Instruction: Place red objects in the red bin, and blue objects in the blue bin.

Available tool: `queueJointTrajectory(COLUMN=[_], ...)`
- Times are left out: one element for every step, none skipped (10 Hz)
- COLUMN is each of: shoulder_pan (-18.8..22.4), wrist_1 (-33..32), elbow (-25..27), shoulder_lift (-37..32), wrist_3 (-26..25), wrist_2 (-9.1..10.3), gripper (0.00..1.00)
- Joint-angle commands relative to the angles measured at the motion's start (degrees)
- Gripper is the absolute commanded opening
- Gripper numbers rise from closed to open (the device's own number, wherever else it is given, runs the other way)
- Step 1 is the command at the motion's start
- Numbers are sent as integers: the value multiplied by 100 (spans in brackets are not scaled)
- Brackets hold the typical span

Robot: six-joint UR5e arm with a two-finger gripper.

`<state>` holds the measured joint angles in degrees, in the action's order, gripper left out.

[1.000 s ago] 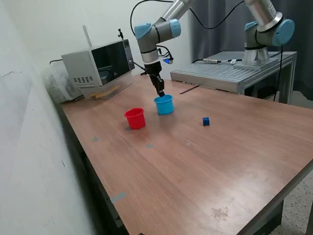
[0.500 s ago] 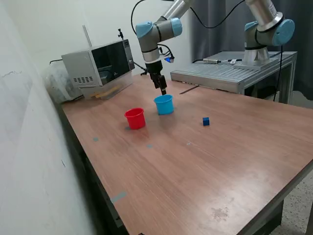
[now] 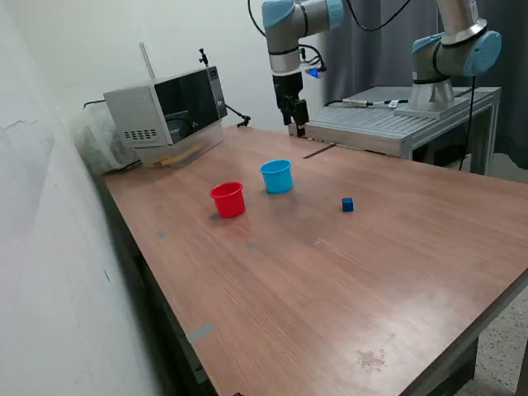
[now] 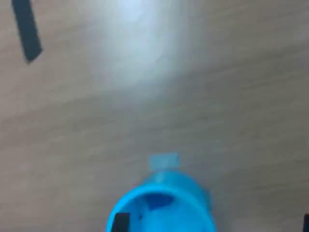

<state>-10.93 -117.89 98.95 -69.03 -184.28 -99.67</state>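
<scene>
The blue bin [image 3: 276,176] is a light blue cup standing upright mid-table, with the red bin [image 3: 228,199], a red cup, just to the exterior view's left of it. One dark blue cube [image 3: 347,205] lies alone on the table to the right of the cups. My gripper [image 3: 295,125] hangs high above the table behind the blue bin, apart from everything. In the wrist view the blue bin [image 4: 164,210] shows a darker blue shape [image 4: 157,200] inside, and my gripper [image 4: 213,223] is open and empty. No red objects show; the inside of the red bin is hidden.
A microwave [image 3: 165,111] stands at the back on the exterior view's left. A grey metal platform [image 3: 388,124] with a second arm [image 3: 450,49] is at the back right. A dark strip [image 3: 318,151] lies on the table [image 3: 330,280] near my gripper.
My gripper has risen from just over the blue bin and moved back and to the exterior view's right. The cups and the loose blue cube have not moved.
</scene>
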Motion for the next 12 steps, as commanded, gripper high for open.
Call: queueJointTrajectory(shoulder_pan=[336,459,660,863,1065,1180,1268,1373,1383,1383,1496,1593], wrist_1=[-32,-32,-67,-154,-460,-541,-568,-646,-752,-770,-770,-779], elbow=[562,712,791,757,722,574,503,441,397,310,135,124], shoulder_lift=[-435,-558,-690,-717,-752,-753,-709,-622,-490,-350,-35,194], wrist_3=[-573,-800,-1177,-1372,-1643,-1777,-1943,-2032,-2033,-2042,-1955,-1380], wrist_2=[27,114,828,957,1072,1264,1310,1310,1310,1354,1589,1583], gripper=[100,100,100,100,100,100,100,100,100,100,100,100])
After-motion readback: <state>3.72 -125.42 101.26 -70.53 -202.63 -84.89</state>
